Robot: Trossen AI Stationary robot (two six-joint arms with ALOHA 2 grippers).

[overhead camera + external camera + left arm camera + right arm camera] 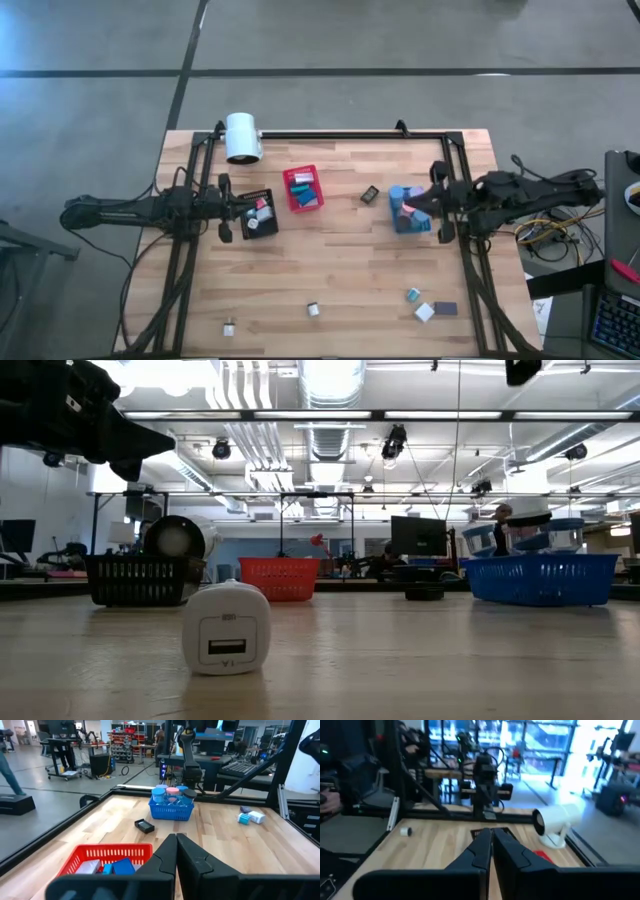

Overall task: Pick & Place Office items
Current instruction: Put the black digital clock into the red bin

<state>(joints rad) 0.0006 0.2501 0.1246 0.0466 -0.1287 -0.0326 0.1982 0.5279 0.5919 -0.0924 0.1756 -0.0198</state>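
Observation:
Office items lie loose near the table's front edge: a white block (228, 326), a round white bit (313, 309), a teal piece (412, 294), a white block (424, 312) and a dark one (445, 308). A small black piece (370, 194) lies between the red bin (303, 188) and the blue bin (408, 212). More pieces sit in those bins and in the black bin (258, 214). My left gripper (176, 845) is shut and empty, level beside the black bin. My right gripper (491, 840) is shut and empty, level, raised over the blue bin.
A big white cylinder (242, 137) lies at the far left of the table. A black frame (330, 133) runs along the far edge and both sides. Bare wood lies in the middle of the table between the bins and the loose pieces.

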